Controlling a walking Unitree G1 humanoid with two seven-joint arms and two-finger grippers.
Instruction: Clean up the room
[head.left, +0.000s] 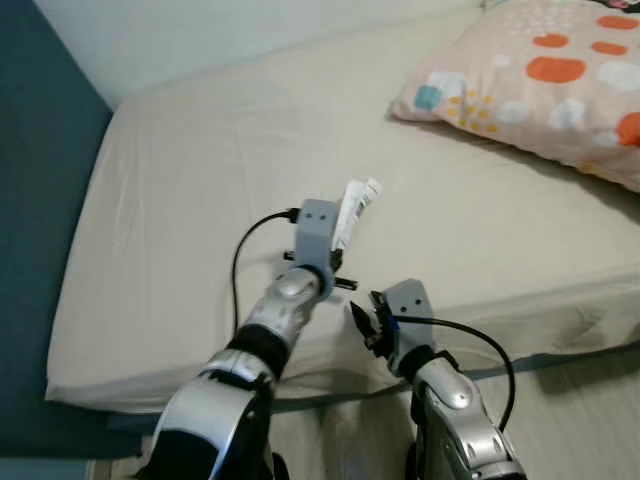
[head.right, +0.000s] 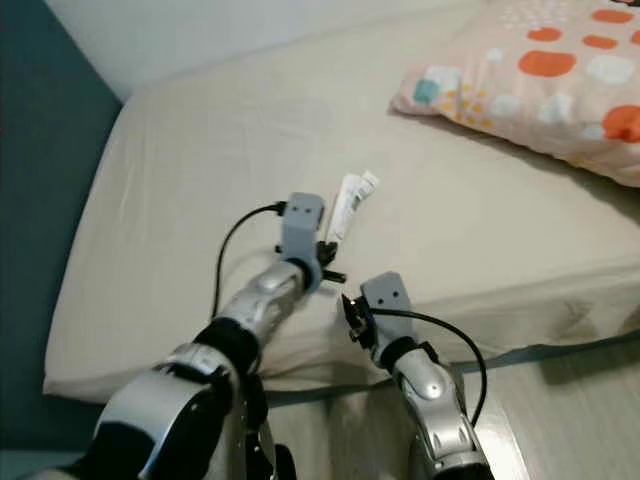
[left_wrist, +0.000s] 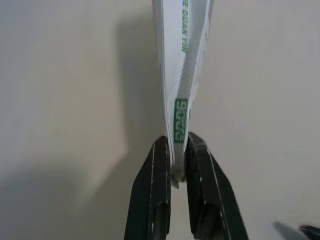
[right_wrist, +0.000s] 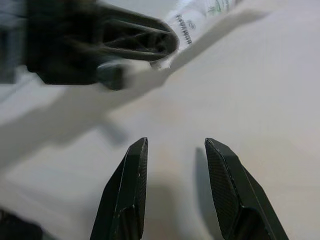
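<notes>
Left eye view: a bed (head.left: 200, 200) w/ a plain beige sheet takes up most of the scene. A pillow (head.left: 540, 80) w/ orange, white and teal blotches lies at its far right, well apart from the arms. Teal wall (head.left: 40, 200) runs along the bed's left side; pale floor (head.left: 580, 400) shows at lower right. Nothing sits between the arms and the white tube (head.left: 355, 210), which is held just above the sheet near the bed's front edge, pointing away from the robot. Left arm reaches fwd over the mattress, its grey wrist block just behind the tube. Right arm is lower and nearer the bed's edge, a black cable looping off it.

Right eye view: same layout; right claw (head.right: 350, 310) sits beside and below the left wrist, apart from the tube.

Left wrist view: left claw (left_wrist: 178, 165) is pinching the near end of the tube, fingers (left_wrist: 160, 190) close on either side of it. Tube is white w/ green lettering and stretches away over the sheet.

Right wrist view: right claw is spread, fingers (right_wrist: 127, 195) clear of the sheet w/ nothing between them. Ahead, the left claw grips the tube's end.
</notes>
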